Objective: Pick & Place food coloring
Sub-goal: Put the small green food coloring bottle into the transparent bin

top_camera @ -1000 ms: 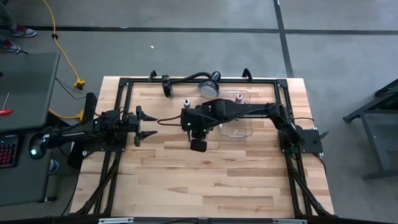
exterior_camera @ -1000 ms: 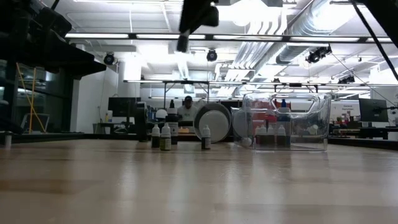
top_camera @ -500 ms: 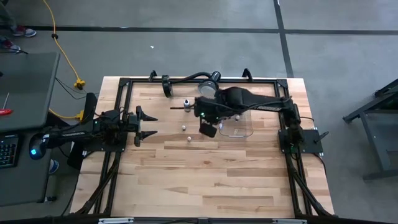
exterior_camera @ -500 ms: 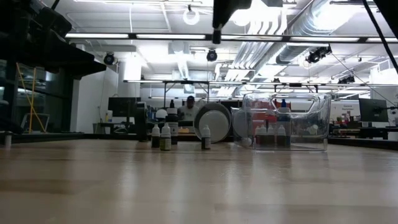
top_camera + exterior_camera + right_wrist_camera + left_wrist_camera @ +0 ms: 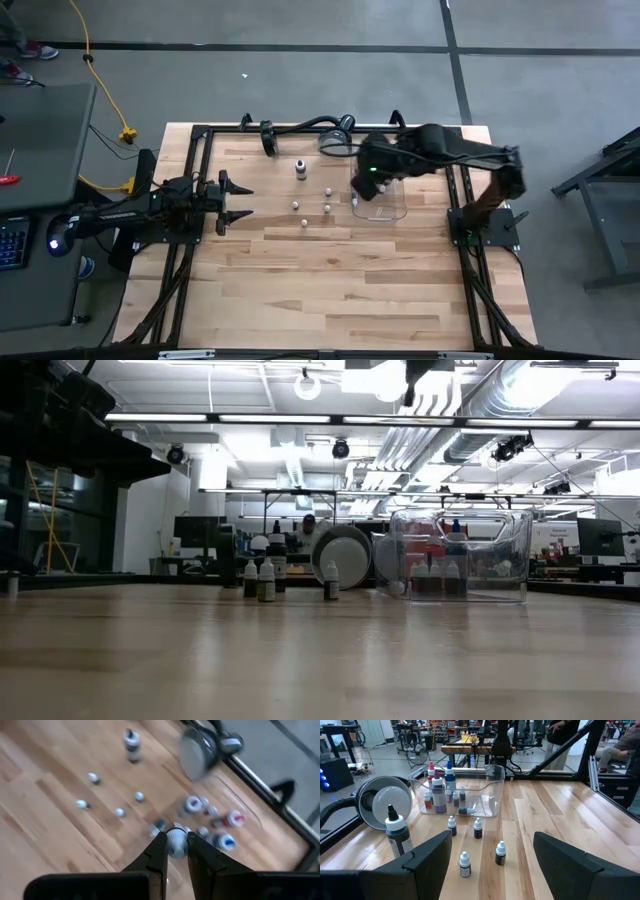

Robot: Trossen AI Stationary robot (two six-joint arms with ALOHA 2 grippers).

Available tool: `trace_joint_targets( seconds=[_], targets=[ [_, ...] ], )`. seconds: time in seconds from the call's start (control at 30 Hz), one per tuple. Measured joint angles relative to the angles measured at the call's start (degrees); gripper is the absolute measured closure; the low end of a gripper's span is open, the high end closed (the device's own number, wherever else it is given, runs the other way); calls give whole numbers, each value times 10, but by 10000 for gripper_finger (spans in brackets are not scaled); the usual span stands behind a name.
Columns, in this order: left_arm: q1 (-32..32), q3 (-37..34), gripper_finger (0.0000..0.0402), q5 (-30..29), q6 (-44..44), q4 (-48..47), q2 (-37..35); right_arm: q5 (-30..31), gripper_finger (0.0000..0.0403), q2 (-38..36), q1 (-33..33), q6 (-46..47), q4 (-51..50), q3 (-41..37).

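Several small white-capped food coloring bottles (image 5: 327, 208) stand upright on the wood between the two arms; they also show in the left wrist view (image 5: 478, 827). A taller black-tipped bottle (image 5: 300, 168) stands farther back. More bottles sit in the clear tray (image 5: 388, 205), also seen as the tray (image 5: 490, 795). My right gripper (image 5: 357, 197) hangs over the tray's left end, shut on one small bottle (image 5: 176, 841). My left gripper (image 5: 232, 200) waits open at the table's left. My right gripper pinches a small bottle between its two fingertips (image 5: 159, 851). The bottle's white cap end (image 5: 176, 836) faces up toward the wrist, and the body below is hidden by the fingers. The fingers slant steeply down from above. The bottle is lifted clear, over the tray.
A round silver lamp head (image 5: 336, 143) on a black gooseneck lies at the far edge beside the tray. A black frame rail (image 5: 320, 128) borders the table. Bare wood (image 5: 340, 290) fills the near half of the table.
My right gripper has risen and swung from the middle of the table toward the right and far side, to above the tray, rolling its wrist and staying shut. With the arm gone, the small bottles it covered now show on the wood.
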Motion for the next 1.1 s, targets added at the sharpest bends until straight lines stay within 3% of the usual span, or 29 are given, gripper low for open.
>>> trace_joint_targets(
  seconds=[0.27, 0.53, 0.77, 1.1],
  targets=[
    [0, 0, 124, 0, 0, 0, 0, -40, 359, -142, -4, 87, 92, -237],
    [0, 0, 124, 0, 0, 0, 0, -120, 359, -187, -35, 97, 237, -414],
    [0, 0, 124, 0, 0, 0, 0, -163, 359, -184, -63, 76, 325, -487],
    [0, 0, 124, 0, 0, 0, 0, -179, 359, -142, -85, 61, 332, -505]
  ],
)
